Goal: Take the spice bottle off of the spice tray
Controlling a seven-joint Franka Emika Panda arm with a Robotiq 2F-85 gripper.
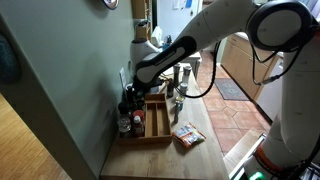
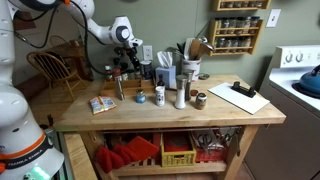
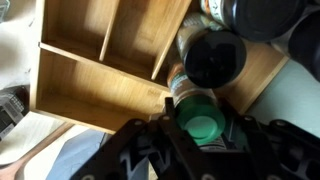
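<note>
The spice tray (image 3: pixel 90 70) is a light-brown wooden tray with dividers; it also shows in both exterior views (image 1: pixel 157 122) (image 2: pixel 125 88). In the wrist view my gripper (image 3: pixel 200 125) is shut on a spice bottle with a green cap (image 3: pixel 200 118), held over the tray's corner. Dark-capped bottles (image 3: pixel 212 58) stand right beside it in the tray. In an exterior view the gripper (image 1: pixel 130 88) is above the bottles (image 1: pixel 128 118) at the tray's wall-side end. In an exterior view the gripper (image 2: pixel 124 62) hangs over the tray.
A patterned packet (image 1: pixel 186 135) (image 2: pixel 101 104) lies on the wooden table by the tray. Jars, a utensil holder (image 2: pixel 166 72) and a clipboard (image 2: pixel 240 97) stand further along. A wall (image 1: pixel 70 90) runs close beside the tray.
</note>
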